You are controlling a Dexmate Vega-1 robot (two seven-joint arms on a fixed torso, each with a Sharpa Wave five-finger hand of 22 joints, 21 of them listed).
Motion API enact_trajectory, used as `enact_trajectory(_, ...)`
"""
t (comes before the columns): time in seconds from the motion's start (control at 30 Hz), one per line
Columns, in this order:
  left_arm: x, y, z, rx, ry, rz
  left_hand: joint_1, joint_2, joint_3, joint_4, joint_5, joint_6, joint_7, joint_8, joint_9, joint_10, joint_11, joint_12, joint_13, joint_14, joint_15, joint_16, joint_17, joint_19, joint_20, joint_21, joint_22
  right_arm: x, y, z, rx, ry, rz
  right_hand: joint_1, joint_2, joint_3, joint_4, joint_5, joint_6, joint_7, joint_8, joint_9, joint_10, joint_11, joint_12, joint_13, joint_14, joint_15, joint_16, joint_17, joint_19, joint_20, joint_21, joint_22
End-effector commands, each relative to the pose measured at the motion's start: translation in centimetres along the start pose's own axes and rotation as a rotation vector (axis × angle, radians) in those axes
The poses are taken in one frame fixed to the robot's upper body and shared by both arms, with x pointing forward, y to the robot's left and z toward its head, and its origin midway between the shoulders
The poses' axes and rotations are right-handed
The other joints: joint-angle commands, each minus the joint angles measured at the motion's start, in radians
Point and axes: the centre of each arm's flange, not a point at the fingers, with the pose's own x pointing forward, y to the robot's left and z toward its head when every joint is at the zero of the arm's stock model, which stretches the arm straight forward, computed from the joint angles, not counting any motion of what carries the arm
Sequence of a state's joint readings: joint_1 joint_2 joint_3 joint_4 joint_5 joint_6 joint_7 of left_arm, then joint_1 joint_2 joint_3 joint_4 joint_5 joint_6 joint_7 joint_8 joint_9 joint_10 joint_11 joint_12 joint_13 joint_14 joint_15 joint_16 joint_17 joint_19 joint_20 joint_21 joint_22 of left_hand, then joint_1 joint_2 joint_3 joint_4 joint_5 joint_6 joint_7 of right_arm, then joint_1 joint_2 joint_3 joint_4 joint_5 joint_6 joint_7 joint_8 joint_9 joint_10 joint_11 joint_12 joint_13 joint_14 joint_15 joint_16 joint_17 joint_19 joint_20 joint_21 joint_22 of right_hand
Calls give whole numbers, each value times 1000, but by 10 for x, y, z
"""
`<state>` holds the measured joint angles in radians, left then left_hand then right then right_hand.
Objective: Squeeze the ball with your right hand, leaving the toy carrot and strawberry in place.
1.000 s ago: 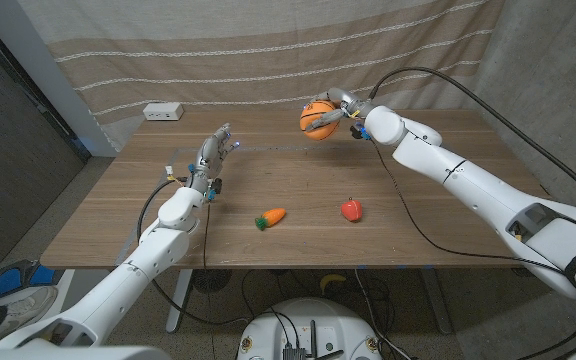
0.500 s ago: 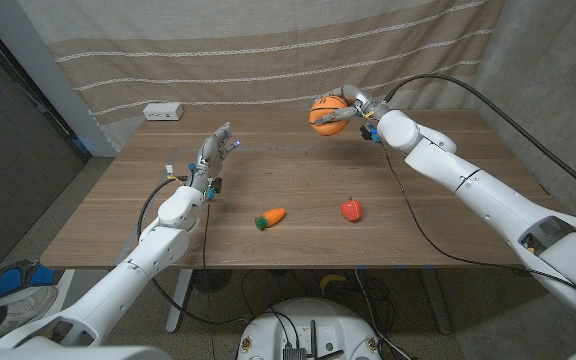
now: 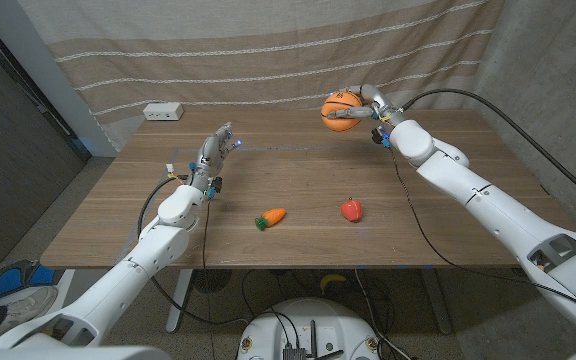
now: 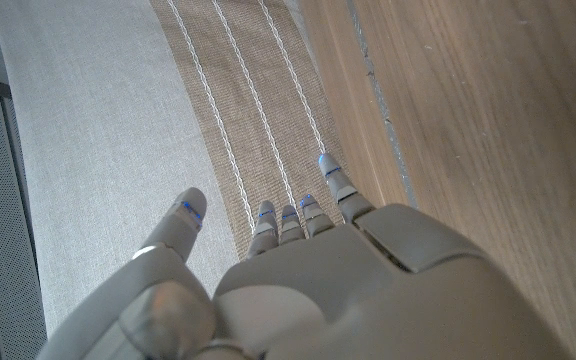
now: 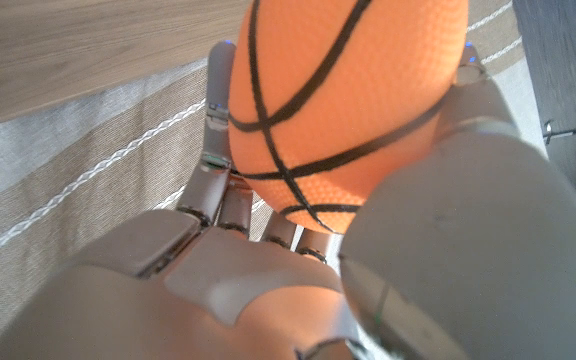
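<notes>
Held the ball in the right hand, lifted above the far right part of the table, probably so that the squeeze could be done in free air with nothing else disturbed. Wrapped around it with fingers on one side and the thumb on the other, the palm just behind; pressed the ball into a slightly long shape in the right wrist view, so judged the squeeze as under way. Left the carrot and strawberry lying near the front edge, well apart from the ball and from both hands. Kept the left hand over the left side of the table, fingers apart and straight, gripping nothing, apparently only waiting.
</notes>
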<state>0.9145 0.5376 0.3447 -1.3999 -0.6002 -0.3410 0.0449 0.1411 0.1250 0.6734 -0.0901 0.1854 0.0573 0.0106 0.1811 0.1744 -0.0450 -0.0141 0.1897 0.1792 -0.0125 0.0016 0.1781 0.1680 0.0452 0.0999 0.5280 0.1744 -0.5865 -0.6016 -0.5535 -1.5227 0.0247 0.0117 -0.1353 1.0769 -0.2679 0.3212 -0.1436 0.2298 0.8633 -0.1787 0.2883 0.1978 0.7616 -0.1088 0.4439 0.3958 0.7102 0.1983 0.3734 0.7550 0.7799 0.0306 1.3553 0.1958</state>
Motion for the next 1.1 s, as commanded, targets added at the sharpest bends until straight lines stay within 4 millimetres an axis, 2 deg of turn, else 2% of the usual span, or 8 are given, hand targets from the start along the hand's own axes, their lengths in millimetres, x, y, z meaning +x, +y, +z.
enact_trajectory(0.03, 1, 0, 0, -1, 2, -3, -10, 32, 4, -4, 0, 8, -1, 3, 4, -1, 5, 6, 3, 2, 1, 2, 1, 8, -1, -4, 3, -16, -12, -19, 117, -6, -99, 350, 344, 2, 4, 6, 220, 165, -2, 6, 133, 38, 3, 8, 393, -425, -2, -1, -117, -238, 7, 2)
enact_trajectory(0.5, 4, -1, 1, 8, 3, -13, -11, 32, 4, -5, 0, 9, -1, 3, 4, -1, 4, 6, 3, 2, 1, 2, 1, 10, 0, -8, 3, -31, -21, -43, 239, 17, -155, 352, 347, 1, 5, 8, 222, 166, -7, 7, 136, 38, -1, 16, 395, -424, -4, -2, -119, -239, 15, -4)
enact_trajectory(0.7, 5, -1, 2, 6, 5, -15, -10, 32, 4, -6, 0, 9, -1, 3, 4, -1, 4, 6, 3, 2, 0, 2, 0, 10, 0, -9, 3, -37, -24, -56, 309, 28, -163, 358, 355, 5, 6, 8, 204, 168, -19, 9, 124, 48, -11, 25, 398, -424, -5, -2, -122, -240, 20, -8)
enact_trajectory(1.1, 7, -4, 3, 10, 5, -24, -11, 33, 3, -6, 0, 9, -2, 3, 4, -1, 4, 7, 3, 2, 1, 2, 0, 12, 0, -13, 3, -53, -31, -75, 399, 36, -242, 358, 360, 8, 6, 3, 199, 169, -26, 11, 115, 40, -20, 33, 391, -425, -10, -3, -132, -238, 21, -11)
